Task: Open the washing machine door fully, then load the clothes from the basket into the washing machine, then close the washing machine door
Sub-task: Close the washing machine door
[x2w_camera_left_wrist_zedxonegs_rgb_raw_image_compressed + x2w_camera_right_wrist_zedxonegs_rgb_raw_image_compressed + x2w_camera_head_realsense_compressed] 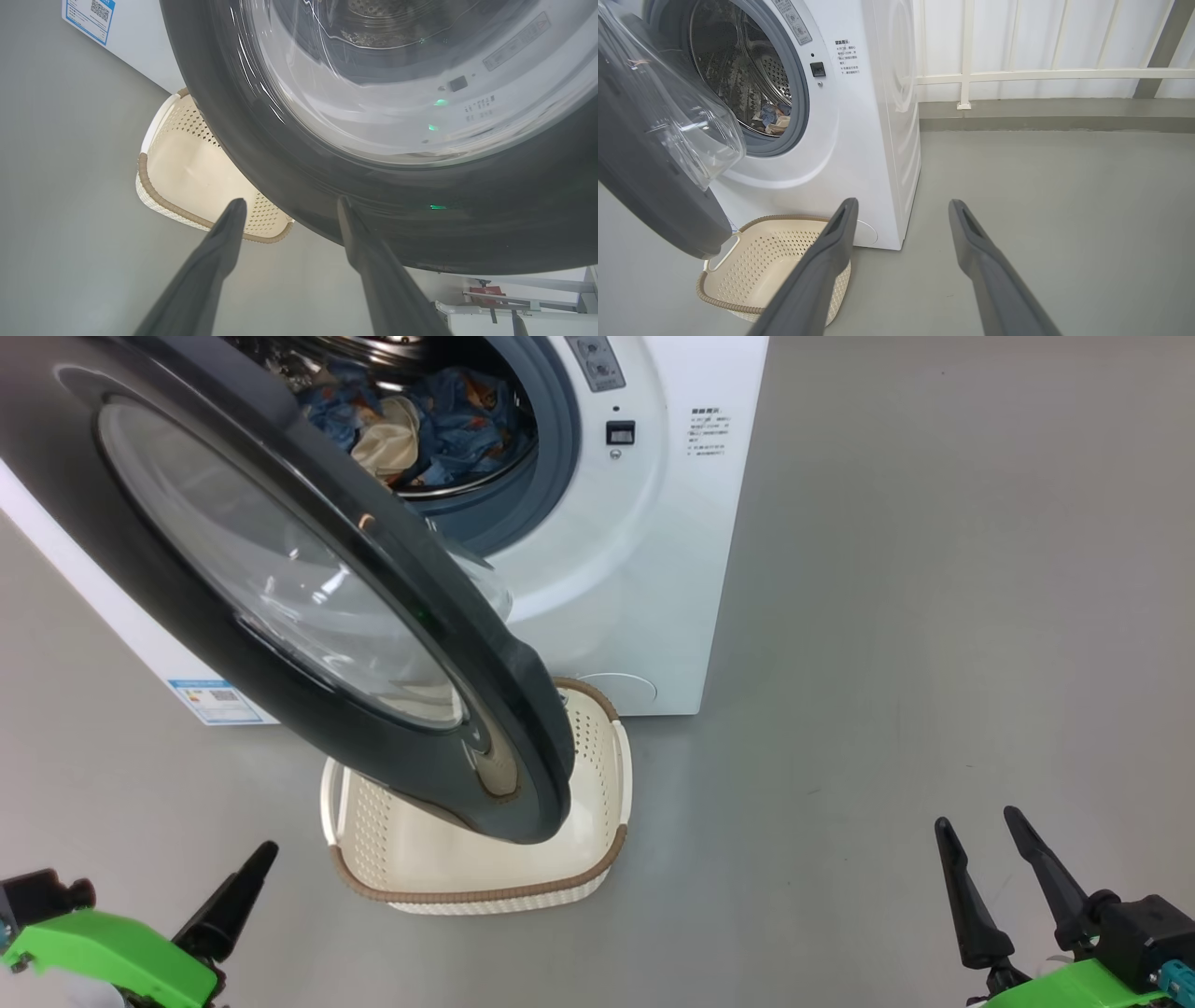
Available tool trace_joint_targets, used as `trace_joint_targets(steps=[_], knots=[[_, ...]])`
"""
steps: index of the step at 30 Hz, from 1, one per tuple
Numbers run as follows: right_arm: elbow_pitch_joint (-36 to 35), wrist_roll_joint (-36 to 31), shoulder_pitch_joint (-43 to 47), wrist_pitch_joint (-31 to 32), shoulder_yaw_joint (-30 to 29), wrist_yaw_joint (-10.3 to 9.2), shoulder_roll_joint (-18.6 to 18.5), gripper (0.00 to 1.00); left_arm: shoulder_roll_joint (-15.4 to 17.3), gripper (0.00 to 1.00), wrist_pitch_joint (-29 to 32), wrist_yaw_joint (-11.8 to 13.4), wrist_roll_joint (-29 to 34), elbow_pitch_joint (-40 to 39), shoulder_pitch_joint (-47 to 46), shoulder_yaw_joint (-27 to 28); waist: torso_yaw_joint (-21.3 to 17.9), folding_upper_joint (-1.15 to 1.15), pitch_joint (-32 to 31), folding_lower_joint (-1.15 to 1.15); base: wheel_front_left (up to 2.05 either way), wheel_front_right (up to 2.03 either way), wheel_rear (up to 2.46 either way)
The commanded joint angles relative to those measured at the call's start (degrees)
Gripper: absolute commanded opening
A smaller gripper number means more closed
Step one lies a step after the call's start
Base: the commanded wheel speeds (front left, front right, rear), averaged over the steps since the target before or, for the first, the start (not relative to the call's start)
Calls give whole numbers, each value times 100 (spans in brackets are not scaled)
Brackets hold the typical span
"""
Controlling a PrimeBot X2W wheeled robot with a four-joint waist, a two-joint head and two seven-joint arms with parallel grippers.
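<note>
Loading appeared complete: we saw the clothes (457, 420) inside the washing machine (653, 569), far beyond the left fingers (219, 254), and none in the basket (485, 894) ahead. These and the right fingers (831, 261) stood spread, empty. The washing machine door (280, 569), near the left fingers, hung open, awaiting closing.

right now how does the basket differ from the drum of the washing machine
The basket is empty; the drum holds the clothes. The basket is cream plastic with a brown rim; the drum is bare steel. The basket sits on the floor and opens upward; the drum sits inside the washing machine and opens to the front. Both have walls full of small holes.
</note>
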Motion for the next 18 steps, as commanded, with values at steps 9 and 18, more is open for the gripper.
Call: trace_joint_targets(steps=[9, 18], knots=[[-148, -29, 9, -28, 37, 16, -107, 100, 481, 100, -1197, -17, 632, 170, -87, -394, -117, 0, -13, 0, 0, 0, 0], [-192, -1, -26, -28, -72, 16, -93, 100, 563, 100, -2210, -17, 1277, 627, -154, -974, -238, 0, -9, 0, 0, 0, 0]])
